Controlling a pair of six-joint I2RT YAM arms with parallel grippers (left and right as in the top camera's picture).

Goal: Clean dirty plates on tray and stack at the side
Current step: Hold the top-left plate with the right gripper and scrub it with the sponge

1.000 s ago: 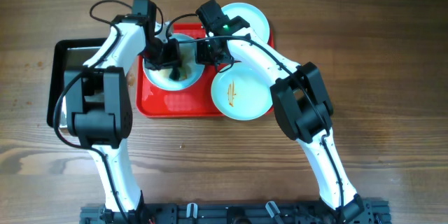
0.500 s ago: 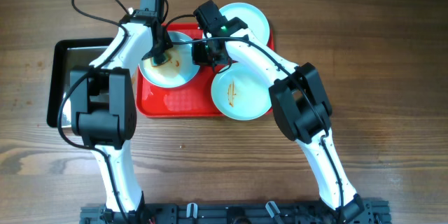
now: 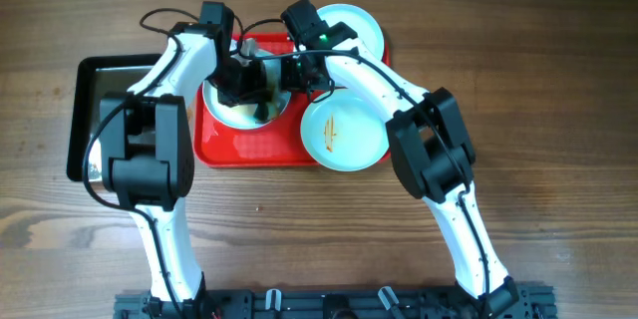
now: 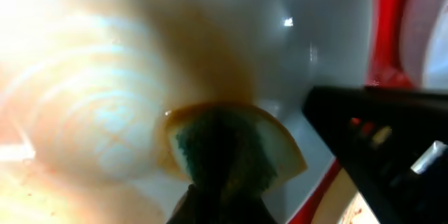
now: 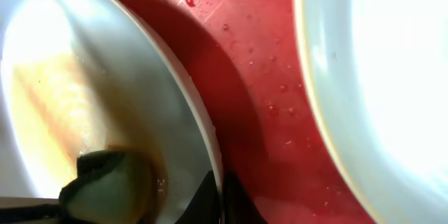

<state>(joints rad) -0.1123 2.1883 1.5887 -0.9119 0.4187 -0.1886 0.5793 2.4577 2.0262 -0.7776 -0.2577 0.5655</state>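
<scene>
The red tray holds a sauce-smeared plate at its left. My left gripper is over this plate, shut on a green and yellow sponge that presses on the plate's brown-streaked face. My right gripper is shut on the same plate's right rim, with the red tray beneath. A second plate with an orange-brown streak lies at the tray's right front. A third, clean-looking plate lies at the tray's back right corner, partly over the rim.
A black glossy pan lies on the wooden table left of the tray, under my left arm. Both arms cross over the tray's back half. Bare wood shows in front of the tray and to the right.
My left gripper with the sponge has moved from the plate's back left part towards its middle and right. The right gripper has stayed on the rim.
</scene>
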